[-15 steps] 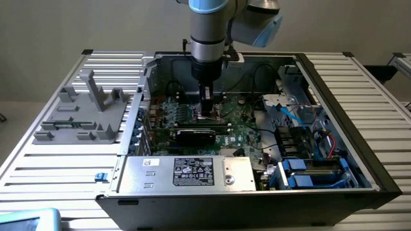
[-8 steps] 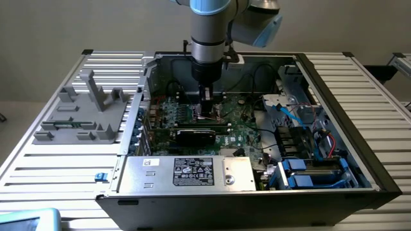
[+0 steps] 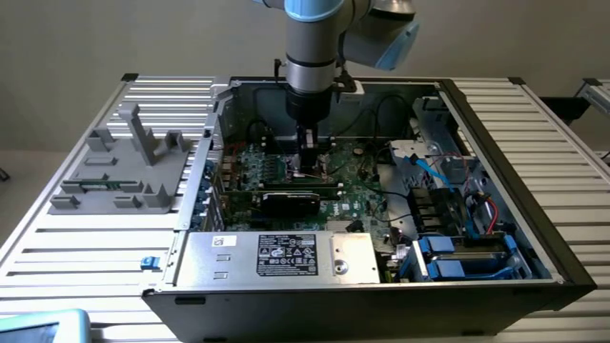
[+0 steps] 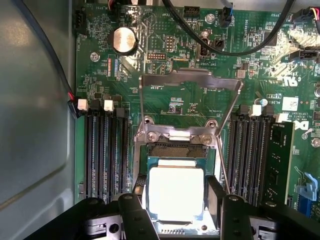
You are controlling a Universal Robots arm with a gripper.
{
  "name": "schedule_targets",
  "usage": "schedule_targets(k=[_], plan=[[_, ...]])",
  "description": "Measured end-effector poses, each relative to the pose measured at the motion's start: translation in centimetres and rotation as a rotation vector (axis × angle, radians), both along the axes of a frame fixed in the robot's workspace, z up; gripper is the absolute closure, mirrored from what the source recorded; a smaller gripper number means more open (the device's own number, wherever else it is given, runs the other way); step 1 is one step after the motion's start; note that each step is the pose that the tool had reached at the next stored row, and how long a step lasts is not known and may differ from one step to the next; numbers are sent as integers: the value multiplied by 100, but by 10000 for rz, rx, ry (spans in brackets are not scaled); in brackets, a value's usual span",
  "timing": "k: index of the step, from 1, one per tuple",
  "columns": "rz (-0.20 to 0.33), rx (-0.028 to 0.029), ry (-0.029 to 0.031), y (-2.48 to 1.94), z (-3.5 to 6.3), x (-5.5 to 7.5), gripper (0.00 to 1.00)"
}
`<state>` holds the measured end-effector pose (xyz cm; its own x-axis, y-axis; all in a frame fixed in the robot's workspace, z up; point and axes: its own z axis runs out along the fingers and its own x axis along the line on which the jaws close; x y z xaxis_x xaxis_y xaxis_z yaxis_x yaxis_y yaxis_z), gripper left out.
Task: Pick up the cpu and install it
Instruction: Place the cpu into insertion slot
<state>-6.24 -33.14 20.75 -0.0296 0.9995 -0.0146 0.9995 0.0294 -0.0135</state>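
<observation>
Pale slatted bench [image 3: 533, 143] carries an open computer case [image 3: 381, 307], and a grey plastic tray [image 3: 124, 171] stands beside it on the exterior view's left.

Your jaws are down inside the case and, as far as I can judge, they are grasping the cpu [image 4: 175, 192]. One black finger [image 4: 134, 212] presses on one side edge and its partner presses on the opposite edge. The metal top of the cpu faces the wrist camera. The cpu hangs just over the socket [image 4: 175, 150], and a strip of the socket's contact field shows past one edge of it, so I think it is not seated yet. The metal frame [image 4: 190, 82] of the socket stands folded back and open. Memory slots [image 4: 102, 150] run along both sides of the socket on the green motherboard [image 4: 250, 60]. Black cables [image 4: 225, 50] cross the board further away.

About handling, you should treat the cpu as very light, stiff and flat. Its smooth metal top and thin edges can slip in the grip, so a hold on two opposite edges, as it is now, seems the right one. Its underside and the socket contacts are probably delicate. A tilt or a sideways push here could damage them, so the chip needs to stay level.
</observation>
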Motion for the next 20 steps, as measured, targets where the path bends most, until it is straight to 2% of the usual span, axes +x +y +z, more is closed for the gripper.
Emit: schedule_targets(k=[3,5,20], plan=[[0,-110,4,20,-5,0,44],[2,-141,6,19,-6,0,44],[0,-143,5,18,-48,1,44]])
